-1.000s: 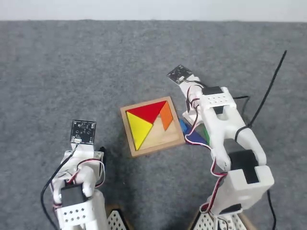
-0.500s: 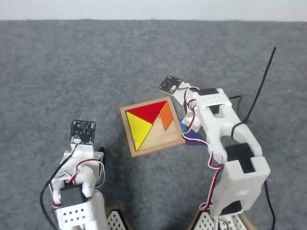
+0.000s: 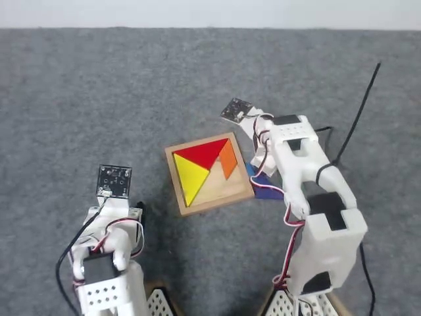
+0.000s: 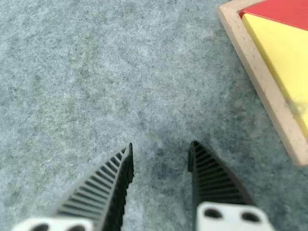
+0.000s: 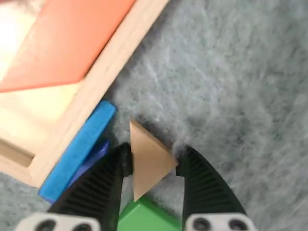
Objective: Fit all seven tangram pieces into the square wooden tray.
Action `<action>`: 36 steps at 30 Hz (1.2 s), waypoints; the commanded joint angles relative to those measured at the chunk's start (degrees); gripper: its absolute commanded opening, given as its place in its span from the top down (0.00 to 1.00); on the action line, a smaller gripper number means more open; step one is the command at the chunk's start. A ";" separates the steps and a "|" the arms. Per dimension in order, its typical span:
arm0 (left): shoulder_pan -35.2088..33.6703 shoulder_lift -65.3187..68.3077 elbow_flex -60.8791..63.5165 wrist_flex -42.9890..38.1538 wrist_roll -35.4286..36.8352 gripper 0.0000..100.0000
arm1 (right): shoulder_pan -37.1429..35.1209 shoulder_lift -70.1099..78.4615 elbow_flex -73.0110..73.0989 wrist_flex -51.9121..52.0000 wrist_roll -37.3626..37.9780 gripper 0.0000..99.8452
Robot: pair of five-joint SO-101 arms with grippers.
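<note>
Grey carpet spreads beneath two white arms and the square wooden tray [image 3: 217, 203] lying between them. The tray holds three of the seven pieces: red [image 3: 204, 153], yellow [image 3: 187, 176] and orange [image 3: 228, 160]. They are packed toward its far and left sides, leaving bare wood on the side nearest the right arm. The right gripper [image 5: 154, 158] sits low on the carpet just outside the tray's rim, its jaws pressed against either side of a tan triangle [image 5: 146, 163]. The pinch looks meant to carry the triangle over the rim into that open space. A blue piece [image 5: 79, 154] lies along the rim just beside one jaw, and a green piece [image 5: 144, 216] sits close under the triangle. The tight cluster likely explains the narrow, centred grip. The left gripper [image 4: 161, 147] hangs over bare carpet near the tray's other side with its jaws apart and holding nothing, seemingly parked there to keep out of the way.
</note>
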 commanded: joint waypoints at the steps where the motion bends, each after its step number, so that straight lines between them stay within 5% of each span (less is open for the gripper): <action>1: 0.09 -1.05 -0.48 0.35 0.53 0.81 | -0.31 -5.23 -5.98 4.97 -1.67 0.94; 10: 0.09 -1.05 -0.48 0.35 0.53 0.81 | -1.63 -18.15 -11.25 13.49 1.85 0.94; 16: 0.09 -1.05 -0.48 0.35 0.53 0.81 | -11.47 -15.25 -11.52 13.58 9.76 0.94; 24: 0.09 -1.05 -0.48 0.35 0.44 0.81 | -21.23 -8.75 -11.25 7.52 36.92 0.94; 36: 0.09 -1.05 -0.48 0.35 0.44 0.81 | -21.14 1.01 -11.08 0.66 60.75 0.94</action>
